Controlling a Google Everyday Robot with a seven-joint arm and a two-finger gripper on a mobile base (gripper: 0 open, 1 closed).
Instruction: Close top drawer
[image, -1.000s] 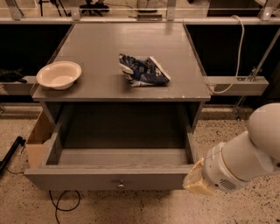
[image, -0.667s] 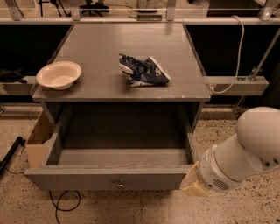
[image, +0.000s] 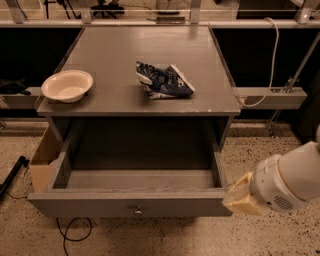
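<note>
Tan gripper (image: 237, 199), grip unreadable, sits by the right front corner of the open grey wooden top drawer (image: 100, 204), likely to push.

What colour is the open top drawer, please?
Grey top drawer, camera view; end effector by its right front corner.

One view only. The camera sits high in front of the grey wooden cabinet (image: 150, 60), tilted steeply down and forward at close range. The wide grey wooden top drawer (image: 90, 204) juts toward the lens. The tan-tipped gripper (image: 239, 200) enters lower right, just beside the drawer front's right end.
</note>
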